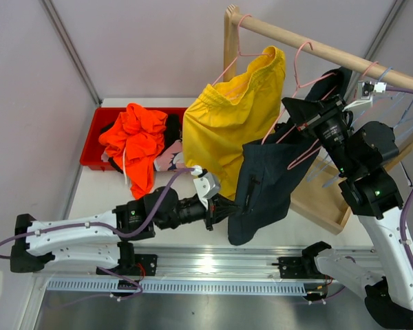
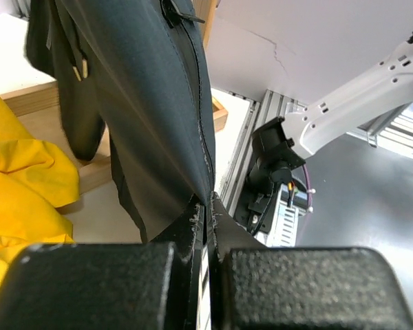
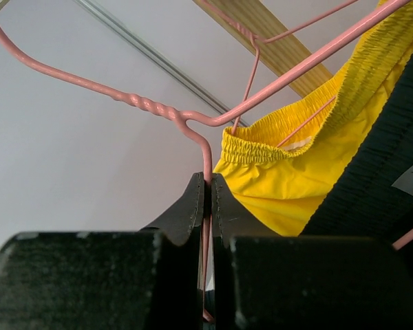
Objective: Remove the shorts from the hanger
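- The dark charcoal shorts (image 1: pixel 265 182) hang from a pink hanger (image 1: pixel 301 158) near the middle of the table (image 1: pixel 89 199), with the lower part drooping toward the near edge.
- The left gripper (image 1: pixel 224 206) reaches in from the left. Its fingers are pressed together on the lower left edge of the dark charcoal shorts.
- In the left wrist view, the dark fabric rises straight up from the closed fingertips (image 2: pixel 196 220).
- The right gripper (image 1: pixel 310 113) is higher up and to the right of the shorts. Its fingers are pinched tight on the thin wire of the pink hanger, just below the twisted neck (image 3: pixel 155 108).
- The yellow shorts (image 1: pixel 234 117) hang just to the left of the dark pair, on another hanger hooked over the wooden rail (image 1: pixel 310 45).
- The orange shorts (image 1: pixel 134 137) lie heaped in a red bin (image 1: pixel 100 134) at the far left.
- A black pair (image 1: pixel 172 127) and a pink patterned pair (image 1: pixel 166 159) lie beside the orange shorts.
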Robot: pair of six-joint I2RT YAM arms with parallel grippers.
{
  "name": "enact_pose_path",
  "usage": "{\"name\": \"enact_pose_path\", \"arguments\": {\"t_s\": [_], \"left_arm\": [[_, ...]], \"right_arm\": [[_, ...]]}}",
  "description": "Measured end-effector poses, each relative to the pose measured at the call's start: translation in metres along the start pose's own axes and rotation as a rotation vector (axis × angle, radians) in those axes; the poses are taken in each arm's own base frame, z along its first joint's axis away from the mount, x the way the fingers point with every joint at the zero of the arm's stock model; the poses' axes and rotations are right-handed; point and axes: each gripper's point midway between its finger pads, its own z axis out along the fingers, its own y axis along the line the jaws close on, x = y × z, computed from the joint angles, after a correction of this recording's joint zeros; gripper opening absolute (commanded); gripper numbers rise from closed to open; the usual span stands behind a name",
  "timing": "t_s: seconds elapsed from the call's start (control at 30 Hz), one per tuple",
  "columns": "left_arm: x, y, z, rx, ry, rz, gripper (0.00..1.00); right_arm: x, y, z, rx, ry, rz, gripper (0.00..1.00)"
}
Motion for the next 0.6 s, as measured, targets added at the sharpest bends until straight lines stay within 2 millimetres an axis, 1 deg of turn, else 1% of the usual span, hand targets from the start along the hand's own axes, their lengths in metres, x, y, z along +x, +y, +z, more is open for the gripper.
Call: {"name": "enact_pose_path", "arguments": {"t_s": [0.13,0.27,0.33,0.5,0.57,0.6], "left_arm": [[0.015,0.0,0.003,-0.021,-0.013,0.0,0.0],[0.034,-0.003,0.004,-0.038,-0.004,0.001,0.0],[0.049,-0.008,0.003,-0.037,0.014,-0.002,0.0],[0.099,-0.019,-0.001,-0.05,0.088,-0.004,0.0],[0.113,-0.024,-0.002,-0.054,0.104,-0.012,0.0],[0.117,-0.025,-0.002,-0.059,0.107,-0.017,0.0]], "right_arm": [[0.001,-0.004,0.0,0.014,0.006,-0.001,0.0],[-0.002,-0.003,0.004,0.017,0.002,-0.002,0.0],[-0.007,0.0,0.007,0.015,-0.006,0.002,0.0],[-0.023,0.016,0.013,-0.016,-0.022,0.026,0.0],[-0.026,0.02,0.014,-0.021,-0.022,0.037,0.0],[-0.027,0.02,0.015,-0.022,-0.019,0.044,0.0]]}}
